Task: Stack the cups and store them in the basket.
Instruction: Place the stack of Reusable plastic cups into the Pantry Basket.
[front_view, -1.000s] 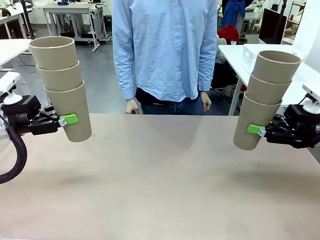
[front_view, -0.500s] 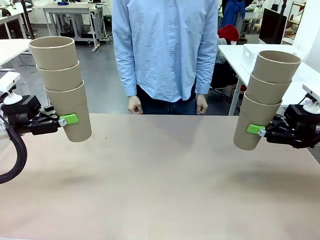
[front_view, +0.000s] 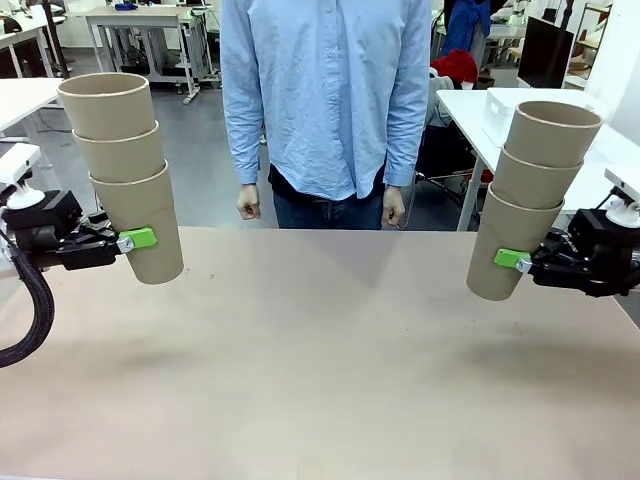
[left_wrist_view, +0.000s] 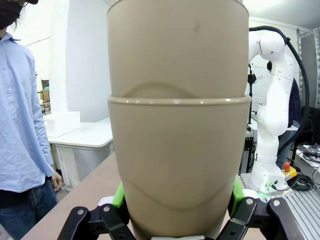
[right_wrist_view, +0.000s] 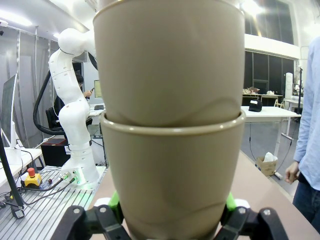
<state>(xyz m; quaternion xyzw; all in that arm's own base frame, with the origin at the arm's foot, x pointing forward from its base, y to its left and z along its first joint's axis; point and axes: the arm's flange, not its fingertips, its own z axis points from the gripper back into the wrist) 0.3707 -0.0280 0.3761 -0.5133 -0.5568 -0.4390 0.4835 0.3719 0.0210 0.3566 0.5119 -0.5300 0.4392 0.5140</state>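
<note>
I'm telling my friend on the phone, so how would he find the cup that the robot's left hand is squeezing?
Start at the big brown table and look to its left side, where the left hand holds a tower of three tan cups in the air. It's the bottom cup, the only one in that tower pinched by the green pads.

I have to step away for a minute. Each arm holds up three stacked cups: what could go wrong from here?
1. The left gripper and right gripper each clamp only the bottom cup. The cups above in the left stack and right stack merely nest and lean, so a quick swing might shed them.
2. The green pads might buckle the plastic walls.
</note>
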